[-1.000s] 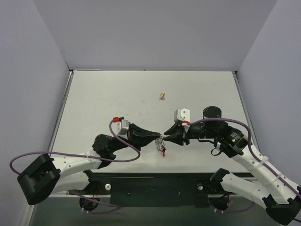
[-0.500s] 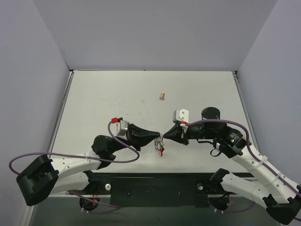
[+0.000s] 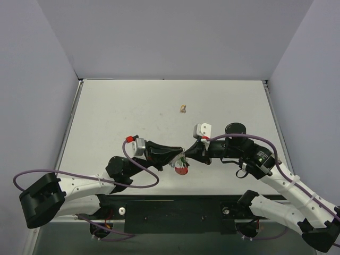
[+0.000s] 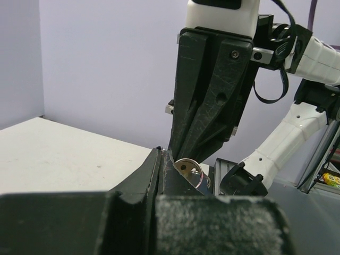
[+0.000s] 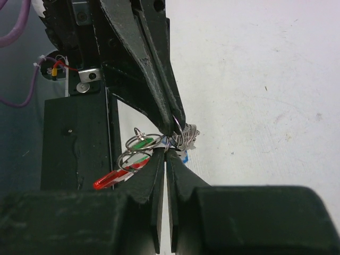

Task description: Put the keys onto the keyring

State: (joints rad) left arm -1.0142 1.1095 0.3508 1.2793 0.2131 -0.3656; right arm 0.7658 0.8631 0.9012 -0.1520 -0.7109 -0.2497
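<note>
Near edge of desk [image 3: 133,106], centre: keys [image 3: 181,167], a small silver bunch with red and blue bits, set between two pincers meeting tip to tip. The left pincer [image 3: 178,155] is clenched on the bunch from the left, and the right pincer [image 5: 165,151] is slightly open with its tips at the wire of the keyring [image 5: 139,147]. Handling, as judged: the left holds the bunch steady while the right draws slowly along the wire, since a sideways tug would likely slip so thin a coil. Farther off: small tan lump [image 3: 183,109], well apart, no part of the job.
</note>
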